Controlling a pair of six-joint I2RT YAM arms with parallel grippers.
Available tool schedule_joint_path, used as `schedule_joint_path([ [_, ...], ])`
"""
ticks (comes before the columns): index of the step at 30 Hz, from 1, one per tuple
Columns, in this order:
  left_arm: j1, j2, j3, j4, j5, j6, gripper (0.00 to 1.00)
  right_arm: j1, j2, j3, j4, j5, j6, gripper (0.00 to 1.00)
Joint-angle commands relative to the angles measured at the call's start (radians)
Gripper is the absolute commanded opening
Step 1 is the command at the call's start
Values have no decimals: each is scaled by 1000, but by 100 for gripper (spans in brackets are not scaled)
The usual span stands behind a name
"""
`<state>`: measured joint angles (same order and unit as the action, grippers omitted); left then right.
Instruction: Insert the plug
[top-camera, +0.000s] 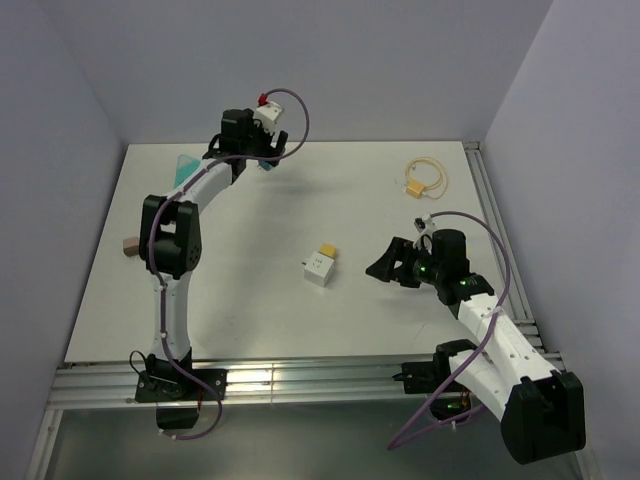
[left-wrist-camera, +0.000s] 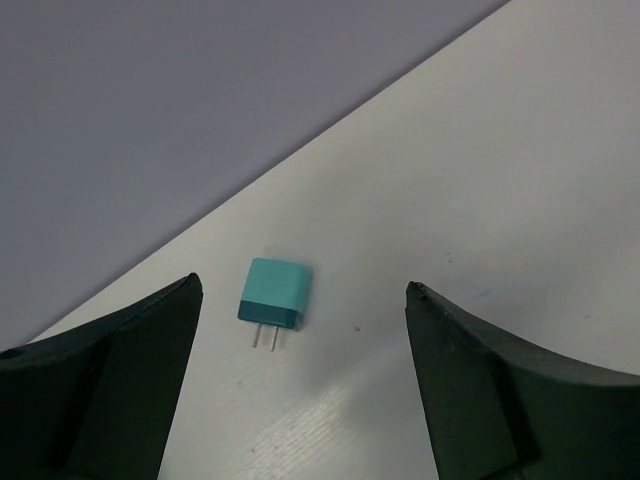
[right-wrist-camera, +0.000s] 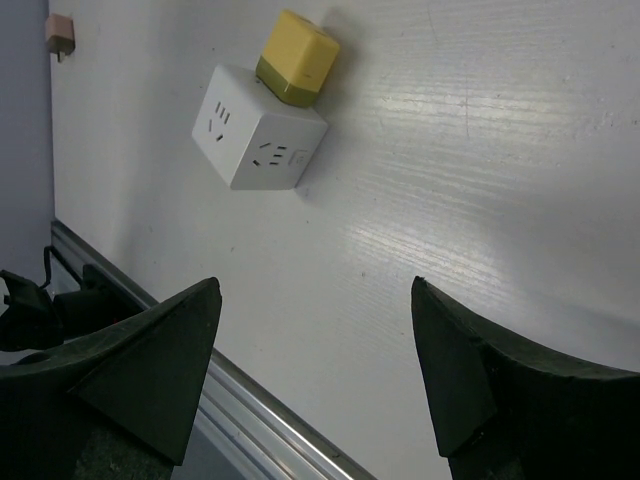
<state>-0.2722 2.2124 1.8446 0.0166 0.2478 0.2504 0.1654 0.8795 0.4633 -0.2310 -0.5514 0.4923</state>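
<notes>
Two claws gape wide, both empty. Left gripper (left-wrist-camera: 302, 284) hovers over the teal plug (left-wrist-camera: 275, 292), lying flat near the table's (left-wrist-camera: 500, 200) far edge; right gripper (right-wrist-camera: 315, 285) hangs near the socket cube (right-wrist-camera: 255, 130). Pickup stage, apparently: next, lower and close on the plug's body.

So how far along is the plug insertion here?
Done: a yellow square plug sits in the white cube socket. In hand: nothing; the left gripper open over a teal two-pin plug on the table, right gripper open too. Left: grasping and inserting it.
</notes>
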Motion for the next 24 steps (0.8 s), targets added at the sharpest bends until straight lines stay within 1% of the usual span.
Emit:
schedule_joint_path([
  [1, 33, 62, 83, 20, 114, 99, 87, -4, 3, -9, 24, -10, -15, 83],
  [8, 39, 223, 186, 31, 120, 150, 86, -4, 29, -2, 16, 28, -15, 83],
  [14, 42, 317, 258, 23, 113, 171, 87, -4, 33, -5, 13, 51, -11, 83],
  [21, 45, 363, 289, 11, 102, 205, 86, -4, 56, 1, 13, 64, -12, 83],
  [24, 54, 366, 294, 25, 108, 198, 85, -4, 75, 6, 15, 64, -15, 82],
])
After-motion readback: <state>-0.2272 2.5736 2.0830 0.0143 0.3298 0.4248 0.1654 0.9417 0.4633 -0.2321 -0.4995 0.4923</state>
